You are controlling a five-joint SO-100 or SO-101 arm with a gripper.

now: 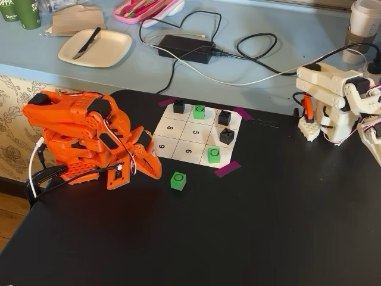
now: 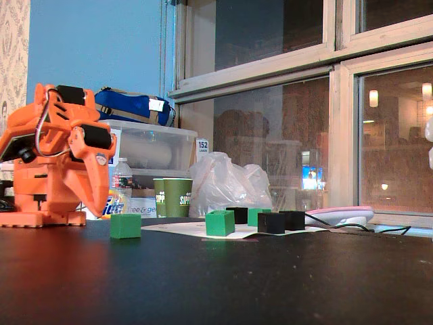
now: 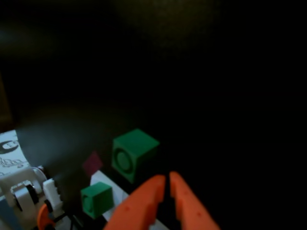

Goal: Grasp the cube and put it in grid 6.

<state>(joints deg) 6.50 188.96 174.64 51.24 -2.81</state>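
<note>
1. Table (image 1: pixel 250 238) of matte black fills the lower part of a fixed view and runs into the dark in the wrist view.
2. Arm (image 1: pixel 83 140), bright orange, sits folded low at the left of that fixed view; in the side-on fixed view it bulks at the left edge (image 2: pixel 57 159).
3. Board (image 1: pixel 178 138) — a white paper sheet of nine cells — lies at the upper centre of the table, held by magenta tape (image 1: pixel 227 168) at its corners.
4. Grid 6 (image 1: pixel 188 151), the cell whose digit looks like a "9", is in the board's lower middle and has nothing on it.
5. Gripper (image 1: pixel 156 173) points down toward the table at the board's lower left; in the wrist view its two orange fingers (image 3: pixel 144 203) meet at the tips with nothing between them.
6. Cube (image 1: pixel 178 180), green with a black ring on top, stands on the bare table just below the board, just right of the claw tip and apart from it; the wrist view shows it at centre (image 3: pixel 134 154).
</note>
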